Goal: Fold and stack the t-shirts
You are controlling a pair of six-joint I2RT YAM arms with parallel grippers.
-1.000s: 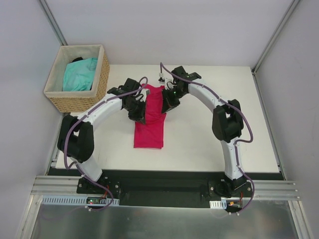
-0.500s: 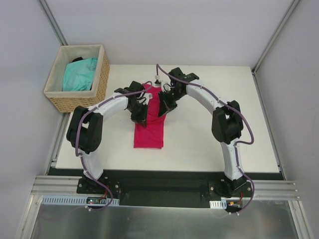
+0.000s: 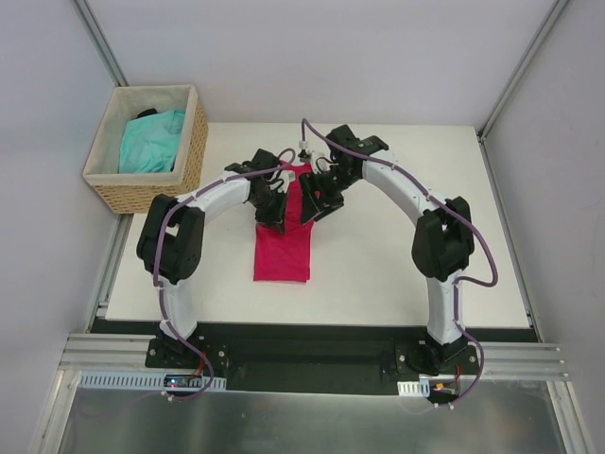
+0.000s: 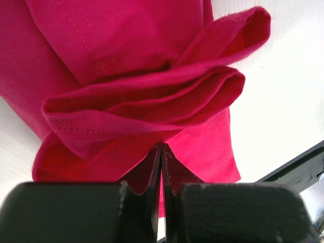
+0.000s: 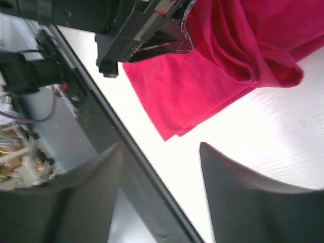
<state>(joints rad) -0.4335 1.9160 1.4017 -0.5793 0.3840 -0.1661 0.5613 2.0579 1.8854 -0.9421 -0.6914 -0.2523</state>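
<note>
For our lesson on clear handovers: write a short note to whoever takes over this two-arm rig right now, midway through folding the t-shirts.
Left gripper: shut on a bunched fold of the crimson-pink fabric t-shirt.
Right gripper: open, empty.
That shirt lies on the white table as a narrow lengthwise strip.
The turquoise fabric t-shirt sits crumpled in the woven wicker basket.
Done: lengthwise fold.
Left: fold it crosswise, then fold the turquoise one and stack.

I see a plain crimson-pink t-shirt point(image 3: 282, 251) against the white worktop point(image 3: 397, 274), a turquoise t-shirt point(image 3: 151, 142) in the tan woven basket point(image 3: 193, 156), and white arms point(image 3: 216, 197) with black joints point(image 3: 172, 248).
</note>
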